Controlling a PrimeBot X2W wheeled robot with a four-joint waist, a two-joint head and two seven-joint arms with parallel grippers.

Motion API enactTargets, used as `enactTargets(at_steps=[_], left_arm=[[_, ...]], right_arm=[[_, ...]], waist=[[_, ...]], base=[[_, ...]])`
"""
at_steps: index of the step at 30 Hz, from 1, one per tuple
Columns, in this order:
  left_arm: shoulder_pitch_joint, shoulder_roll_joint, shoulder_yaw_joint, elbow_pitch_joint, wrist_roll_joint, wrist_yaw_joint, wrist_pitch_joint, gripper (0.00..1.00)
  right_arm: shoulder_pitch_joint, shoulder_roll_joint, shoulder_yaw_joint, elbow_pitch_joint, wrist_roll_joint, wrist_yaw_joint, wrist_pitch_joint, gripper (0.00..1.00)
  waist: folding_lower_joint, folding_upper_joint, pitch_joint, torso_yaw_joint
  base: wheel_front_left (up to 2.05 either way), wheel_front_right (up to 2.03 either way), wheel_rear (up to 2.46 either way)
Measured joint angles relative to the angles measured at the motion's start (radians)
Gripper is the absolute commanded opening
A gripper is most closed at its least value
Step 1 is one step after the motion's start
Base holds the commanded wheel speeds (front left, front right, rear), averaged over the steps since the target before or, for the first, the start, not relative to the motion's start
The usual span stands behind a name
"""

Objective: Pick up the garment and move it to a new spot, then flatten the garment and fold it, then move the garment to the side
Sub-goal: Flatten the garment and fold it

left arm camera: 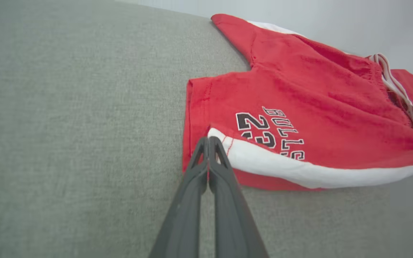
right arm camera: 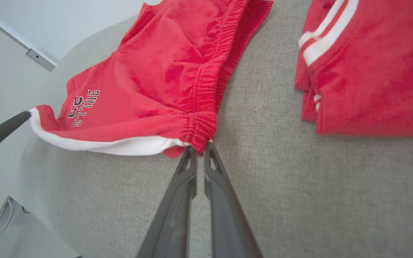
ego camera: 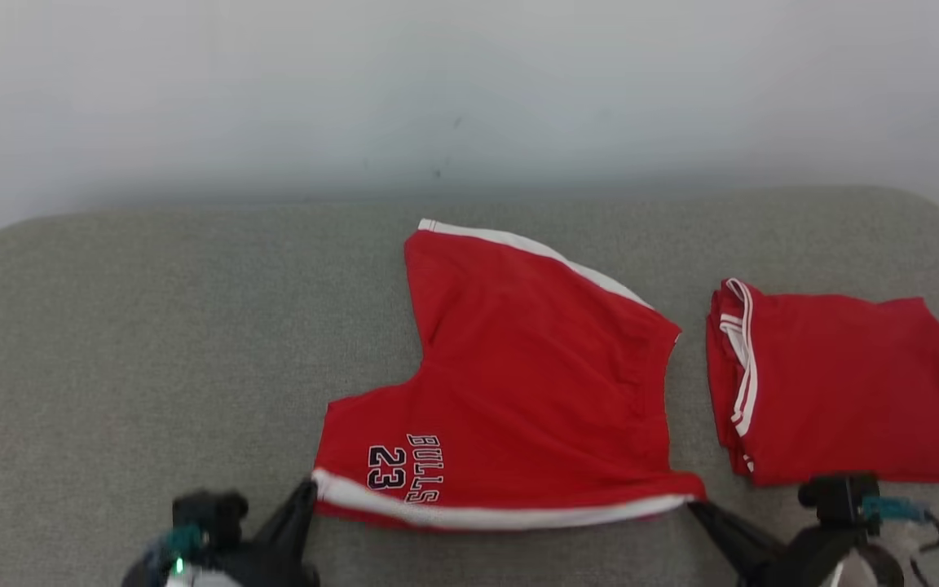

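1. The left gripper (left arm camera: 208, 141) is clamping its jaws together on the hem corner of the red cotton shorts with a white stripe and "BULLS 23" print (ego camera: 518, 383).
2. The right gripper (right arm camera: 199, 148) is pinching the elastic waistband corner at its jaw tips.
3. The shorts are lying spread on the grey fabric tabletop (ego camera: 152, 326), stretching away beyond both jaws, so flattening and folding appears to be in hand.
4. The next move is probably calling for both arms to lift the near edge evenly and carry it over, clear of the folded red garment (ego camera: 844, 383) beside the right jaws.

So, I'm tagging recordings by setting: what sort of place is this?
Probably a lab-style folding station: a grey fabric-covered table against a pale wall, with red shorts and a folded red pile.
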Motion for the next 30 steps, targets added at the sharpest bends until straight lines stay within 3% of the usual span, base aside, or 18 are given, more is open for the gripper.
enactTargets(at_steps=[7, 9, 10, 13, 15, 18, 23, 30], left_arm=[[-0.266, 0.024, 0.023, 0.008, -0.002, -0.062, 0.110, 0.00], [-0.388, 0.035, 0.051, 0.030, -0.008, -0.083, 0.157, 0.00], [-0.536, 0.037, 0.102, 0.053, -0.031, -0.100, 0.199, 0.00], [-0.799, 0.069, 0.162, 0.083, -0.007, -0.086, 0.230, 0.00], [-0.954, 0.073, 0.223, 0.073, -0.006, -0.062, 0.208, 0.00], [-1.085, 0.043, 0.272, 0.011, -0.015, -0.053, 0.154, 0.00], [-0.989, 0.028, 0.232, -0.052, 0.007, -0.054, 0.101, 0.00], [-0.736, -0.049, 0.160, 0.070, 0.012, -0.072, 0.016, 0.00]], right_arm=[[-0.228, 0.002, -0.026, 0.008, -0.025, 0.000, 0.099, 0.00], [-0.346, 0.023, -0.051, 0.031, -0.025, 0.000, 0.142, 0.00], [-0.504, 0.057, -0.086, 0.066, -0.025, 0.000, 0.187, 0.00], [-0.791, 0.135, -0.170, 0.138, -0.106, -0.018, 0.246, 0.00], [-0.937, 0.193, -0.294, 0.164, -0.111, -0.045, 0.191, 0.00], [-1.116, 0.209, -0.309, 0.161, -0.103, -0.033, 0.120, 0.00], [-1.060, 0.154, -0.221, 0.124, -0.174, 0.016, 0.099, 0.00], [-0.812, 0.069, -0.185, 0.233, -0.174, 0.038, 0.023, 0.00]], waist=[[0.0002, 0.0001, 0.089, -0.009], [0.0003, 0.0001, 0.116, -0.012], [0.0004, 0.0002, 0.144, -0.017], [0.0005, 0.0002, 0.187, -0.026], [0.0004, 0.0001, 0.215, -0.033], [0.0002, 0.0000, 0.259, -0.040], [0.0003, 0.0002, 0.334, -0.043], [0.0005, 0.0004, 0.387, -0.033]], base=[[0.00, 0.00, 0.00], [0.00, 0.00, 0.00], [0.00, 0.00, 0.00], [0.00, 0.00, 0.00], [0.00, 0.00, 0.00], [0.00, 0.00, 0.00], [0.00, 0.00, 0.00], [0.00, 0.00, 0.00]])
